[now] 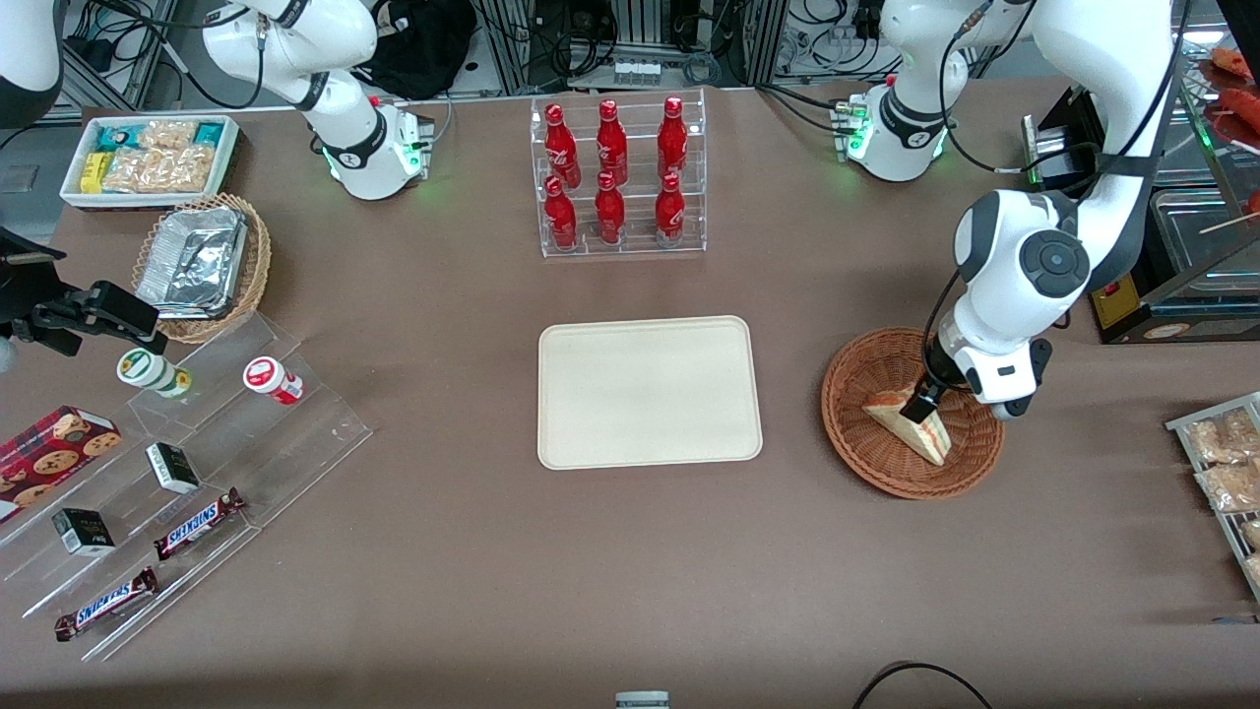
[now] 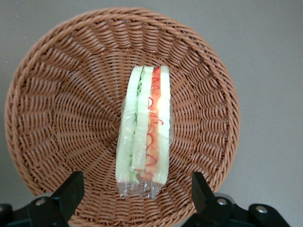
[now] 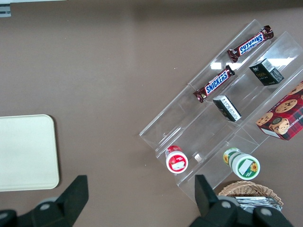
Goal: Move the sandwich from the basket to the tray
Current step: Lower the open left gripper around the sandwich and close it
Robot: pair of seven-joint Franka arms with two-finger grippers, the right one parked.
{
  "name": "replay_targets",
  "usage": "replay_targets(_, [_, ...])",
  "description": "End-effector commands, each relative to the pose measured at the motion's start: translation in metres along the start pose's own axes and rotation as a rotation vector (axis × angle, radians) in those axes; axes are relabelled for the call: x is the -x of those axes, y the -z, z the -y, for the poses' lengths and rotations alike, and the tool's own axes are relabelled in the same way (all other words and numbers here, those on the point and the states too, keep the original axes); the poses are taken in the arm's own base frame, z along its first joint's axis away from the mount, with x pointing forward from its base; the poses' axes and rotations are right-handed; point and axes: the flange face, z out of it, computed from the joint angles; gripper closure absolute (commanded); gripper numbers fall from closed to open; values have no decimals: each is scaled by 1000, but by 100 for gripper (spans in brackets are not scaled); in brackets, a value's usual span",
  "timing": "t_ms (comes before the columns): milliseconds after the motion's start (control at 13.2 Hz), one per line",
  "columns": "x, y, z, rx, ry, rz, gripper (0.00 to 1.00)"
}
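Note:
The clear-wrapped sandwich (image 1: 913, 425) (image 2: 145, 130) lies in the reddish-brown wicker basket (image 1: 854, 423) (image 2: 61, 109), toward the working arm's end of the table. My gripper (image 1: 925, 406) (image 2: 137, 189) hangs just above the sandwich, open, with one black finger (image 2: 71, 191) on each side of its wrapped end and touching nothing. The cream tray (image 1: 650, 391) (image 3: 26, 152) lies flat at the table's middle, bare, beside the basket.
A clear rack of red bottles (image 1: 618, 177) stands farther from the front camera than the tray. A metal tray of packets (image 1: 1226, 473) sits at the working arm's table end. A stepped acrylic shelf with snack bars (image 1: 167, 492), a foil-filled tan basket (image 1: 202, 264) and a white snack bin (image 1: 148, 158) are toward the parked arm's end.

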Motion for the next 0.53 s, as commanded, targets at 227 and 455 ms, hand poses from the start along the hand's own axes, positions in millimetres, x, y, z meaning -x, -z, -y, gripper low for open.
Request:
replay_targets(227, [1, -32, -4, 14, 12, 8, 0])
replay_targets(455, [1, -39, -4, 13, 0, 8, 2])
